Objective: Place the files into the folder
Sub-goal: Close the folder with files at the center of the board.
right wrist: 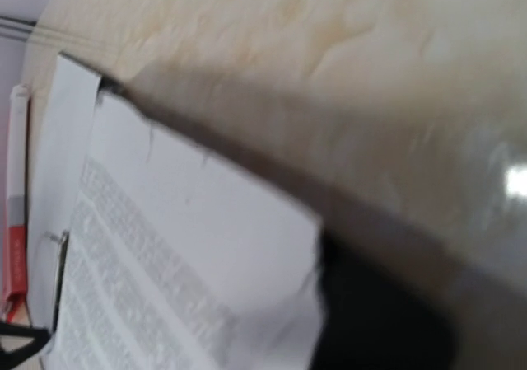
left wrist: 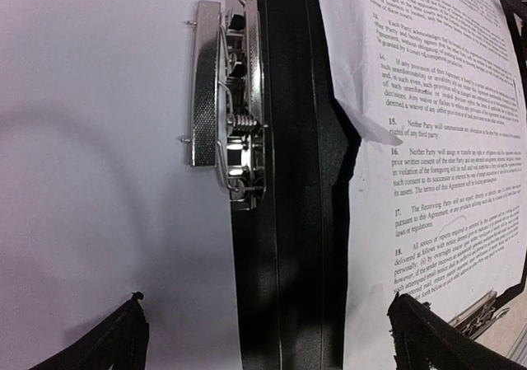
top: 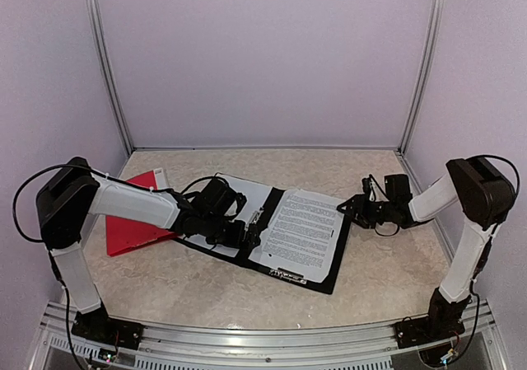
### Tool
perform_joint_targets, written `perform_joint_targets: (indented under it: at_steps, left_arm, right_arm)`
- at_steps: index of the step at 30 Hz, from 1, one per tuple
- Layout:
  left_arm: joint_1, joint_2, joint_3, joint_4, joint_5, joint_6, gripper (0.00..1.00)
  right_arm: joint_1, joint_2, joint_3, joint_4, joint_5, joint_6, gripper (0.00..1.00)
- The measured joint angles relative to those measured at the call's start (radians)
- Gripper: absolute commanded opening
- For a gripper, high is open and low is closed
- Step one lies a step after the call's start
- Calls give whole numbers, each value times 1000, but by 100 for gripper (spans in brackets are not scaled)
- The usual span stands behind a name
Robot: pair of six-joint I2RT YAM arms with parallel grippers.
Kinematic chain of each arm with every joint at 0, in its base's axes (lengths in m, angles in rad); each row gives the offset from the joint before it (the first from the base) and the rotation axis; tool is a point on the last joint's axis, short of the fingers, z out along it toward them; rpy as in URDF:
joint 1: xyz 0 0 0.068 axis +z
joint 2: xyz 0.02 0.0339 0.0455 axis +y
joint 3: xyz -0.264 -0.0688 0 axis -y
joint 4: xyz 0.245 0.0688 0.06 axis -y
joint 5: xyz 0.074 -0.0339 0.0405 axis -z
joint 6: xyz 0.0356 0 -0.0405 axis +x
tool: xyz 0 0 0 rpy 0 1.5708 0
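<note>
The left arm (top: 132, 201) reaches low over the open folder (top: 325, 283), the left gripper (left wrist: 272, 337) above the metal clip (left wrist: 226, 98) at the spine, fingers (left wrist: 107, 341) wide apart and empty. The right arm (top: 432, 197) stretches to the folder's right edge, the right gripper (top: 350, 208) beside the files (top: 300, 230) lying inside. It is half open and closing.

A printed sheet (right wrist: 189, 246), blurred, lies on the black folder (right wrist: 247, 157), with beige table (right wrist: 370, 49) along the folder's far edge. A black finger (right wrist: 379, 329) sits at the sheet's right edge.

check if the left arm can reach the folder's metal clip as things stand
Probably yes: the left tool hangs open close over the metal clip, with nothing lying between them.
</note>
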Motion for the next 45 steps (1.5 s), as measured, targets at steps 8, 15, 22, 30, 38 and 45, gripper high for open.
perform_joint_targets:
  at_steps: [8,15,22,30,38,45]
  left_arm:
    - [-13,17,28,-15,-8,0,99]
    - [-37,19,53,-19,13,5,99]
    - [-54,16,61,-16,42,10,99]
    - [-47,-94,61,-37,24,28,99]
    - [10,-301,35,-71,-21,38,99]
    - [54,-402,10,-129,-91,42,99]
  right_arm:
    - [8,-36,-73,80,-56,90,40]
    - [75,-266,-55,2,-42,90,50]
    - [128,-408,12,-136,-6,62,57]
    - [201,-413,91,-220,28,43,61]
    - [271,-366,218,-267,50,35,68]
    - [340,-282,391,-314,64,14,84]
